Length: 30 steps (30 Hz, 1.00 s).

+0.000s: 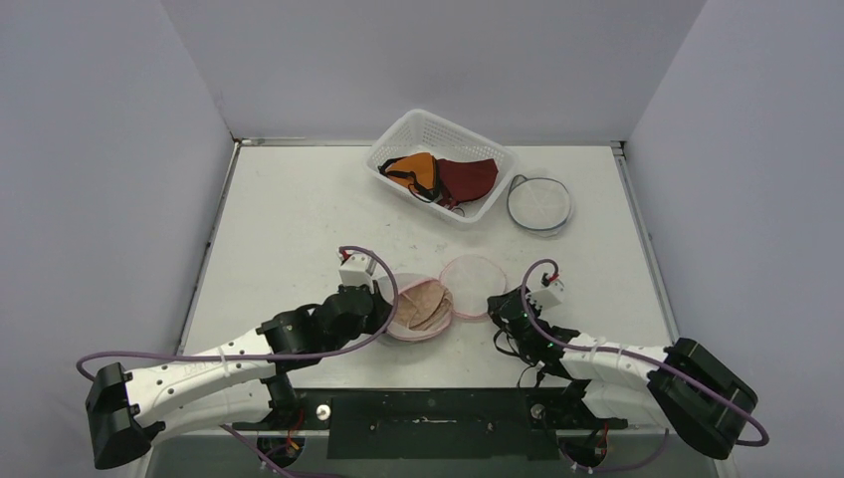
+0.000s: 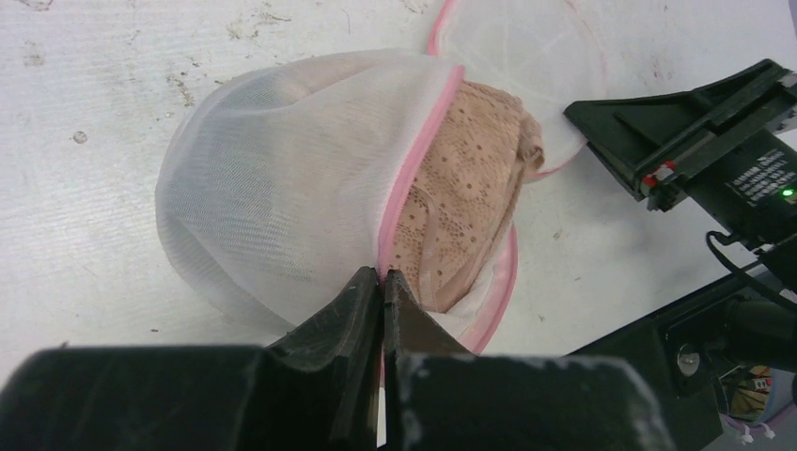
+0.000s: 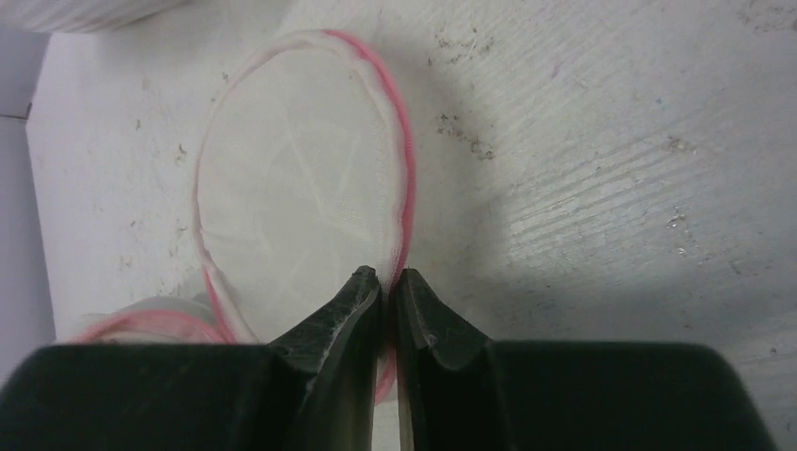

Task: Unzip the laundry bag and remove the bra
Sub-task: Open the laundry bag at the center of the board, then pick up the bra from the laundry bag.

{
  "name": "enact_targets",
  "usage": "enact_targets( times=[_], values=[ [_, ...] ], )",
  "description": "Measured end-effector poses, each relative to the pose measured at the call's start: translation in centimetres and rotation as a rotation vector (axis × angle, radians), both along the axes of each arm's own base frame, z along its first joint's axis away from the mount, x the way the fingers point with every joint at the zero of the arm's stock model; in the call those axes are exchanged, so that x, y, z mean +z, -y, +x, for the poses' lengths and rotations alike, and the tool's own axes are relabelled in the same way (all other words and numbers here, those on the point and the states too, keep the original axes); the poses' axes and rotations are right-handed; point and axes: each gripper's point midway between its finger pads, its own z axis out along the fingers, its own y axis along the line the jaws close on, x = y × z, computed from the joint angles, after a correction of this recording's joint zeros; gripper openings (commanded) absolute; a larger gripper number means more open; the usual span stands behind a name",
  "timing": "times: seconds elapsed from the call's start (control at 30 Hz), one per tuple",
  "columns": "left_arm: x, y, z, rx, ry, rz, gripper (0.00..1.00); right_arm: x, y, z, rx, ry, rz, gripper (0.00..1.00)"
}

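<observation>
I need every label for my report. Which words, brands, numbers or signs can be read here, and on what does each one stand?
No text can be read.
White print on the black housing on the right arm: too small and blurred to read.
White mesh laundry bag with pink rim, beige lace bra: no print visible.

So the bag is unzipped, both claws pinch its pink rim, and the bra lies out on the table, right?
No, the bra lies inside the open bag, not on the table; the left wrist view shows it. The left claw and right claw do pinch its pink rim.
</observation>
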Motion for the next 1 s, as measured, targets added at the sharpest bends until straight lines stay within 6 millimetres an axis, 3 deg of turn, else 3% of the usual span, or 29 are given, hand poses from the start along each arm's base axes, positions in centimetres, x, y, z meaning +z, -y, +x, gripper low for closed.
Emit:
enact_targets(
  times=[0.1, 0.2, 0.47, 0.57, 0.67, 0.73, 0.87, 1.0],
  values=[
    [-0.4, -0.3, 0.1, 0.005, -0.007, 0.003, 0.00, 1.3, 0.6, 0.0, -0.003, 0.037, -0.013, 0.05],
    [-0.9, -0.2, -0.1, -0.006, -0.019, 0.000, 0.00, 4.0, 1.4, -0.2, -0.006, 0.111, -0.025, 0.05],
    [-0.2, 2.1, -0.3, -0.067, -0.026, -0.098, 0.00, 10.4, 5.1, -1.2, -0.041, 0.223, -0.132, 0.05],
    [0.6, 2.9, -0.1, -0.065, -0.012, -0.164, 0.00, 11.3, 6.4, -1.8, -0.053, 0.225, -0.178, 0.05],
    [0.5, 3.2, -0.1, -0.053, -0.005, -0.229, 0.00, 10.7, 7.4, -2.4, -0.057, 0.202, -0.217, 0.06],
    [-0.3, 3.2, -0.1, -0.043, -0.015, -0.245, 0.00, 10.1, 7.8, -2.7, -0.058, 0.179, -0.240, 0.14],
    [-2.1, 3.4, -0.1, -0.028, -0.052, -0.223, 0.00, 9.2, 8.4, -3.1, -0.064, 0.148, -0.268, 0.53],
    [-3.7, 3.7, -0.2, -0.029, -0.086, -0.192, 0.00, 9.1, 8.5, -3.5, -0.047, 0.140, -0.286, 0.69]
  ],
)
